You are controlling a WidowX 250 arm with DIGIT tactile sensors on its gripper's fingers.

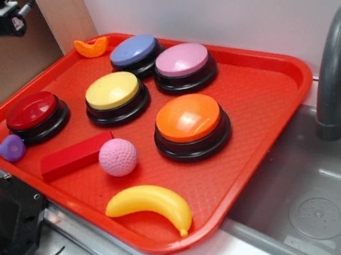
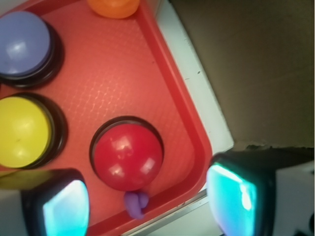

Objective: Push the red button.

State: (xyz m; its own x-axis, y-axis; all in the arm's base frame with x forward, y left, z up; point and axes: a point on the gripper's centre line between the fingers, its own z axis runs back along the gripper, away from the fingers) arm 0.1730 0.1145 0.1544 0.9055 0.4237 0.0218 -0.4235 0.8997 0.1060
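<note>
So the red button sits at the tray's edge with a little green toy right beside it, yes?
Not quite. The little toy beside the red button is purple, not green; the exterior view shows it. The button does sit at the tray's edge.

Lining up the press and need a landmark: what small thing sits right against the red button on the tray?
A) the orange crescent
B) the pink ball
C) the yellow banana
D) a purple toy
D: the small purple toy rests against the black base of the red button, seen in both the exterior and wrist views; the hand is open above them.
</note>
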